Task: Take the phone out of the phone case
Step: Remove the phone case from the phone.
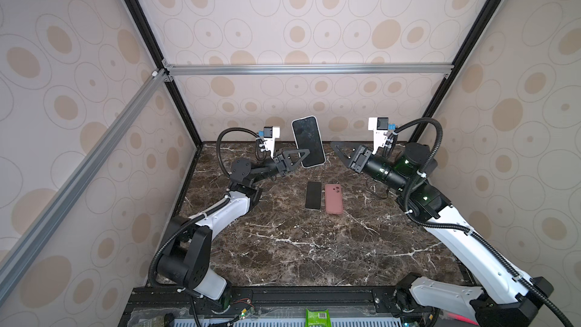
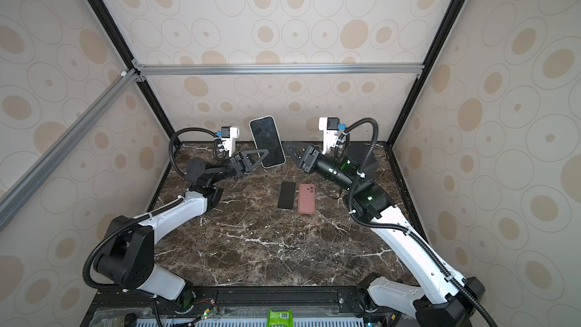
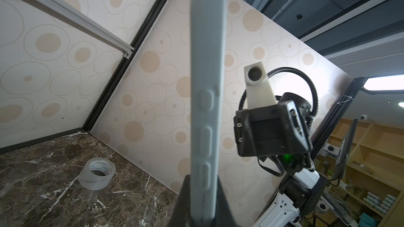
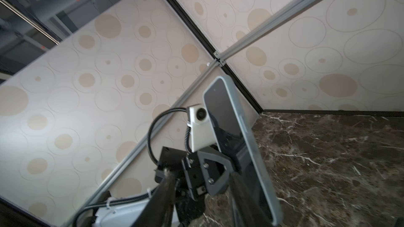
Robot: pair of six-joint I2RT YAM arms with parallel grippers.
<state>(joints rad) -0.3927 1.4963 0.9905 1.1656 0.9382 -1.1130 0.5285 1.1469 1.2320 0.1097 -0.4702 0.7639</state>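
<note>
A phone (image 1: 308, 139) with a dark screen sits in a pale grey phone case (image 3: 206, 84) and is held upright above the back of the table. My left gripper (image 1: 303, 154) is shut on its lower part, one finger on the screen side and one on the back, as the left wrist view shows (image 3: 203, 204). The case's side buttons face that camera. My right gripper (image 1: 336, 147) hovers just right of the phone, open, fingers apart and touching nothing. In the right wrist view the cased phone (image 4: 236, 132) shows behind its right-hand finger.
On the marble table (image 1: 283, 246) a bare black phone (image 1: 313, 195) and a pink case (image 1: 333, 198) lie flat side by side below the grippers. A roll of clear tape (image 3: 96, 171) stands near the back wall. A green packet (image 1: 317, 317) lies at the front rail.
</note>
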